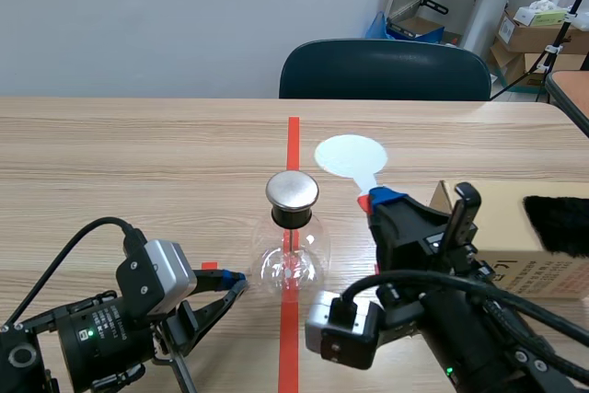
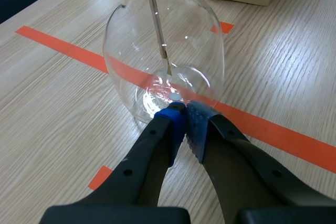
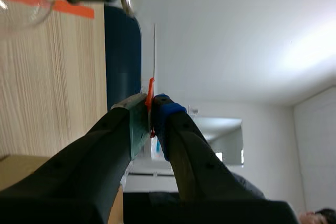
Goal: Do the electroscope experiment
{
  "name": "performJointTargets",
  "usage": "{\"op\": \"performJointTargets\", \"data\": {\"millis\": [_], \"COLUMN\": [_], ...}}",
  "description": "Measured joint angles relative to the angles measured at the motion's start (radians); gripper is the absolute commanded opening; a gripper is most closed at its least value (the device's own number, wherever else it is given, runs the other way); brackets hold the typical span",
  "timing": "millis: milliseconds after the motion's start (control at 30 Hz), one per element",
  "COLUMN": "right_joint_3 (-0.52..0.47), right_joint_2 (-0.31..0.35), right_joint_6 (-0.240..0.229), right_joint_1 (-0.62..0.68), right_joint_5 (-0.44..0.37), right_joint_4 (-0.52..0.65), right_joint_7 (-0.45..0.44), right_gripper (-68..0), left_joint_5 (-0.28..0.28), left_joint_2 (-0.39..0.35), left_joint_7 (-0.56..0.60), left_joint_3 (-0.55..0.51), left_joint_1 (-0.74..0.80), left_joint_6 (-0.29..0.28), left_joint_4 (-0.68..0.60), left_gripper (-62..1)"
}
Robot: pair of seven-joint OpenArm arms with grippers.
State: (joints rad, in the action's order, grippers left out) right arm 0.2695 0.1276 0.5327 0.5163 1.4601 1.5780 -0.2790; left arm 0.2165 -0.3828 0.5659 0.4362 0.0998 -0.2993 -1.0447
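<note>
- The flask (image 1: 293,262) stands just ahead of the left pincer (image 2: 186,114), whose closed, empty tips sit at its base. A nudge could slide or tip it.
- The right pincer (image 3: 151,104) clamps the paddle (image 1: 350,156), beside the cap (image 1: 293,190). A wide swing might strike it.

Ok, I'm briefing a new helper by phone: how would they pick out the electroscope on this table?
Find the wooden table and the orange-red tape line down its middle; the electroscope stands on that line. It alone is a clear glass flask with a metal cap, unlike the flat pale paddle and cardboard box nearby.
</note>
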Motion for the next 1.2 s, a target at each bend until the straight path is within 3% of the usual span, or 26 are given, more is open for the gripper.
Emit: {"op": "performJointTargets", "data": {"millis": [67,300,533,1067,1200], "right_joint_3": [0.000,0.000,0.000,0.000,0.000], "right_joint_2": [0.000,0.000,0.000,0.000,0.000], "right_joint_6": [0.021,0.020,0.020,0.020,0.020], "right_joint_1": [0.000,0.000,0.000,0.000,0.000], "right_joint_5": [0.000,0.000,0.000,0.000,0.000], "right_joint_4": [0.000,0.000,0.000,0.000,0.000], "right_joint_7": [-0.047,-0.194,-0.282,-0.296,-0.255], "right_gripper": [-65.8,-65.8,-65.8,-65.8,-65.8], "left_joint_5": [0.000,0.000,0.000,0.000,0.000], "left_joint_2": [0.000,0.000,0.000,0.000,0.000], "left_joint_7": [0.000,0.000,0.000,0.000,0.000], "left_joint_3": [0.000,0.000,0.000,0.000,0.000], "left_joint_1": [0.000,0.000,0.000,0.000,0.000], "left_joint_6": [0.000,0.000,0.000,0.000,0.000], "left_joint_4": [0.000,0.000,0.000,0.000,0.000], "left_gripper": [-56.8,-56.8,-56.8,-56.8,-56.8]}}
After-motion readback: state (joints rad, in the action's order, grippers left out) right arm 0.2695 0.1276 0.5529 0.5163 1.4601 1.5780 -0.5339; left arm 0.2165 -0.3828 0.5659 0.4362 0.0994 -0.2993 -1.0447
